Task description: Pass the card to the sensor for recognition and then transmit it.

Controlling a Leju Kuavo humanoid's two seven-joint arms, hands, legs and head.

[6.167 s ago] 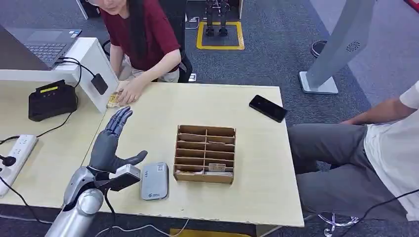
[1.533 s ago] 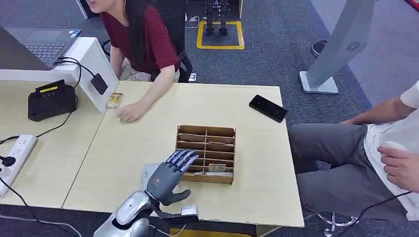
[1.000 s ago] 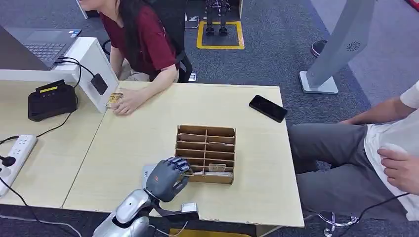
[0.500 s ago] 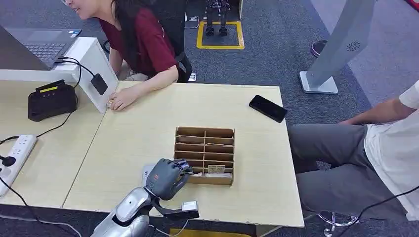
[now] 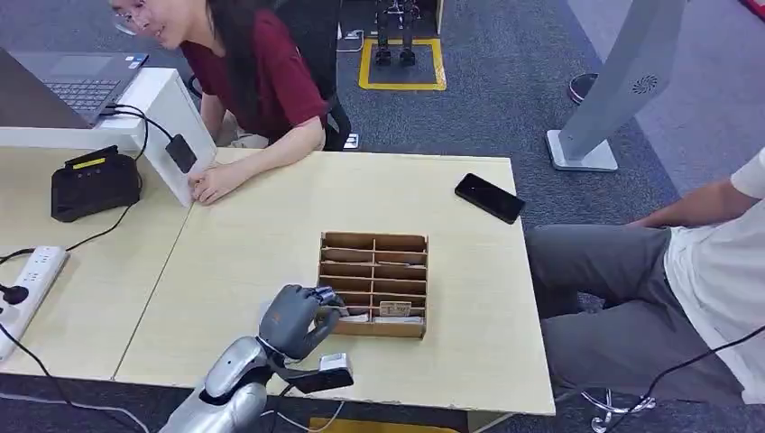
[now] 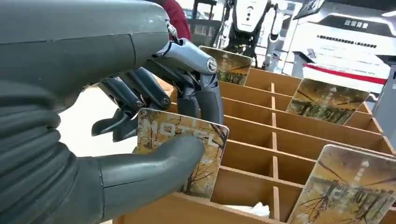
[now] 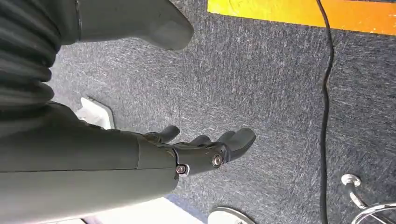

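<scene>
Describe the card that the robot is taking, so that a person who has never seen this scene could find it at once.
Find the brown wooden divided box on the pale wooden table. At its near left corner the grey left hand pinches a thin card with a brownish tree picture and the word HOTEL. The other picture cards stand free in their slots; this one alone is between thumb and fingers.

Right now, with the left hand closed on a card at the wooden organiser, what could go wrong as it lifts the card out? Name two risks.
1. The left hand holds the card between thumb and fingers near one edge, so it might slip or twist on lifting.
2. The card sits low in the organiser among thin dividers, with other cards upright nearby; a tilted pull could snag a divider or drag the light box across the table.
</scene>
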